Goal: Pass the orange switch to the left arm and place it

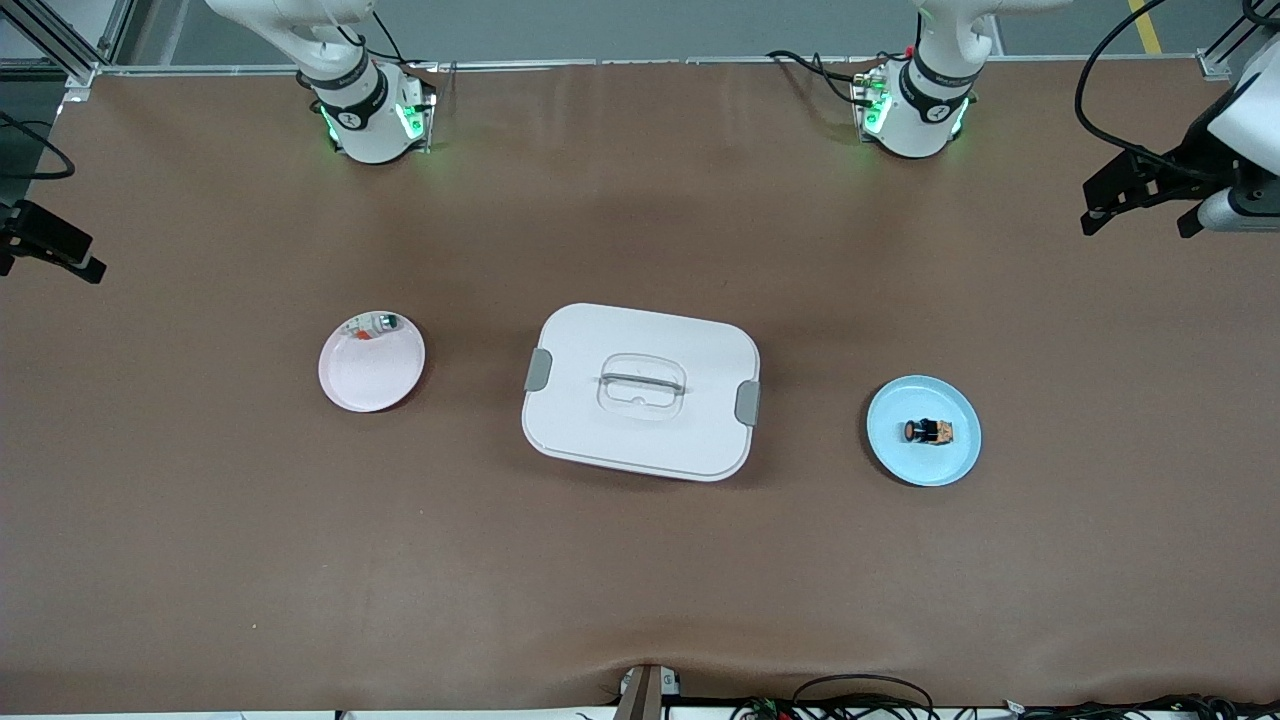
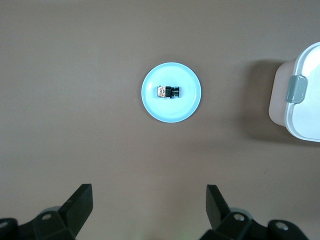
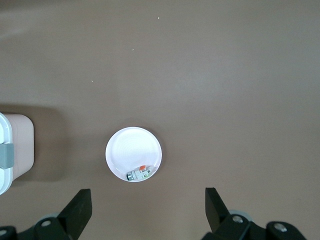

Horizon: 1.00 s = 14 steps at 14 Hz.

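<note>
The orange switch (image 1: pixel 928 431) lies on its side on a blue plate (image 1: pixel 955 465) toward the left arm's end of the table; it also shows in the left wrist view (image 2: pixel 168 92). The white box (image 1: pixel 600 420) stands in the middle of the table between the two plates. My left gripper (image 2: pixel 150 200) is open and empty, high over the bare table between the blue plate and its base; it also shows in the front view (image 1: pixel 1140 220). My right gripper (image 3: pixel 149 202) is open and empty, high over the table beside a pink plate (image 3: pixel 131 150).
The pink plate (image 1: pixel 365 385) toward the right arm's end holds a small green-capped whitish component (image 1: pixel 378 324). The box's grey latch (image 2: pixel 296 89) shows at the edge of the left wrist view. Cables hang at the table's near edge.
</note>
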Motion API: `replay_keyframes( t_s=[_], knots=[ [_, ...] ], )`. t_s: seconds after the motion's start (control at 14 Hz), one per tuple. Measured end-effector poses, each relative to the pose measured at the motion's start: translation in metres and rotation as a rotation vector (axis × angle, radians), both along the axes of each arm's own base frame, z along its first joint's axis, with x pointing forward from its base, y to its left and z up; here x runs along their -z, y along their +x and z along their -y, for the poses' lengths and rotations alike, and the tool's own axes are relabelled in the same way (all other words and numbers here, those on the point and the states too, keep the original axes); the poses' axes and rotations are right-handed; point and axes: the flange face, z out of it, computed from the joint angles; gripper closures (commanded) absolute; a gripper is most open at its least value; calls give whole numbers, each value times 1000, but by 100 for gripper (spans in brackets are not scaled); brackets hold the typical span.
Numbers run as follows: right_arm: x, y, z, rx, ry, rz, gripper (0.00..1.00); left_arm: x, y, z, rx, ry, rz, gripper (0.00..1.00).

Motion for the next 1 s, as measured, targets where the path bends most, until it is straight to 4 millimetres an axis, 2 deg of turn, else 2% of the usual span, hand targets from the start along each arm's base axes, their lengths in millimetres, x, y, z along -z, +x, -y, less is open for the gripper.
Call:
replay_keyframes(
  t_s=[0.57,1.0],
  knots=[
    [0,0,0,0,0,0,0,1,-2,2,4,2,-19,0],
    [0,0,0,0,0,4,0,-8,-5,1,3,2,-20,0]
  ],
)
